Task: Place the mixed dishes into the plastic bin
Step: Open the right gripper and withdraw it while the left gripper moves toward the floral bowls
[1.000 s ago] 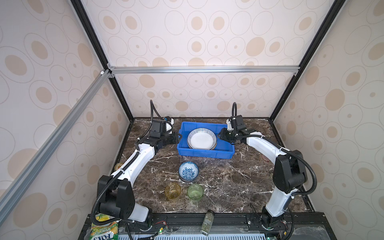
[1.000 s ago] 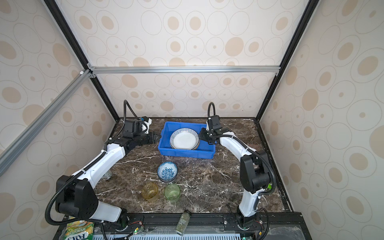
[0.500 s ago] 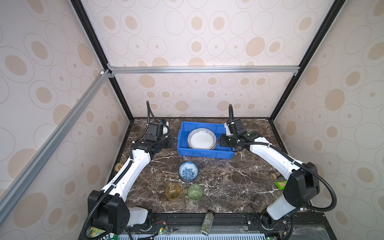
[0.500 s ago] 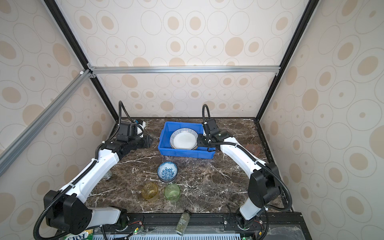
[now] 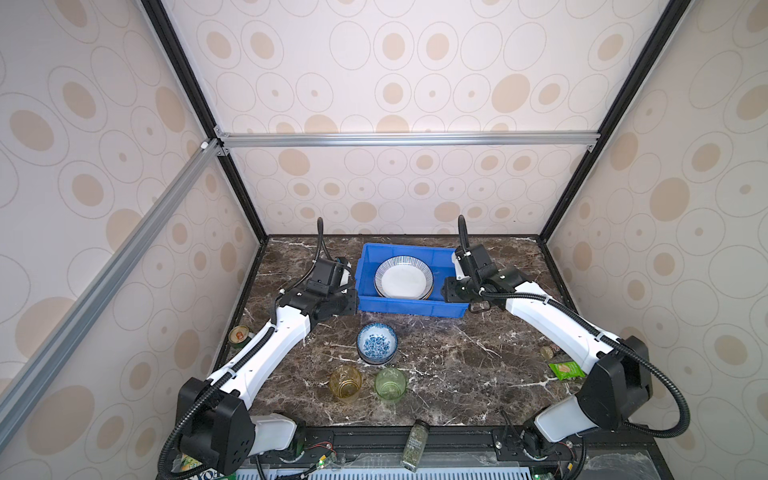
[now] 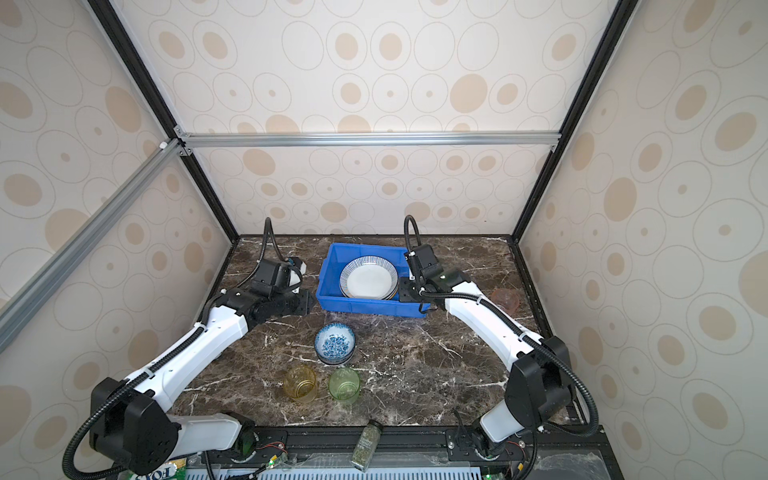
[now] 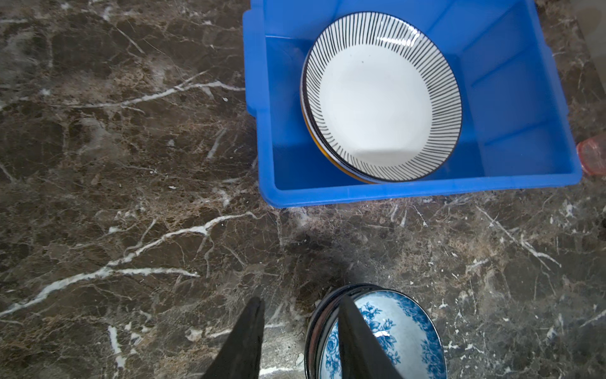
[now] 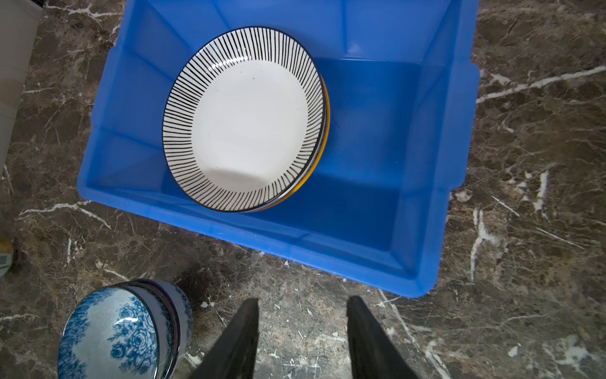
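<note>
A: Left claw (image 7: 301, 298) spread, empty. Blue floral bowl stack (image 7: 403, 331) sits right below, partly behind one finger. Right claw (image 8: 302, 299) spread, empty too.

B: Straddle the top rim and pinch. Lift it over the plastic bin (image 7: 426, 192) wall ahead, then set it beside the striped plate (image 7: 377, 105).
</note>
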`<state>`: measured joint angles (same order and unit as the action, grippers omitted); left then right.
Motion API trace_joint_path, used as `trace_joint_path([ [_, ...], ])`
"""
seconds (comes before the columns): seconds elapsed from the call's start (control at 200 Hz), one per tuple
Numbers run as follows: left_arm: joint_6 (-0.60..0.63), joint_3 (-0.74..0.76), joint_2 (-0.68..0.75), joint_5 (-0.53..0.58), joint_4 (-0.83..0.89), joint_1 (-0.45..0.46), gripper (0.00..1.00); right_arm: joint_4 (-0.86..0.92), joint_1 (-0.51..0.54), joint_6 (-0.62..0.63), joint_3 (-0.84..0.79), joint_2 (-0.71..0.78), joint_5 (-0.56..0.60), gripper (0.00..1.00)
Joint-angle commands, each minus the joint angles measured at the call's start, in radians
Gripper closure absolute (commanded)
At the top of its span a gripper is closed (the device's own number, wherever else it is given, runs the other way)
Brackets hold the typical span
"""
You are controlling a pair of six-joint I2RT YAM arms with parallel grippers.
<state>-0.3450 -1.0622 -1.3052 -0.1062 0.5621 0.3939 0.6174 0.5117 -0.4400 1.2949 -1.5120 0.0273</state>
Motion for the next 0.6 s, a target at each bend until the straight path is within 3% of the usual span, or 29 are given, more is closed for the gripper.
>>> trace_joint_path([
  [0.0,-0.019,0.003,0.011,0.045,0.047,0.036,0.62,0.029,0.011,0.017,-0.020,0.055,0.020,0.53],
  [0.275,-0.048,0.011,0.000,0.050,0.081,0.112,0.62,0.047,0.018,0.030,-0.055,0.118,0.031,0.52],
  [0.595,-0.074,0.066,-0.011,0.059,0.087,0.142,0.62,0.035,0.021,0.034,-0.077,0.158,0.015,0.51],
])
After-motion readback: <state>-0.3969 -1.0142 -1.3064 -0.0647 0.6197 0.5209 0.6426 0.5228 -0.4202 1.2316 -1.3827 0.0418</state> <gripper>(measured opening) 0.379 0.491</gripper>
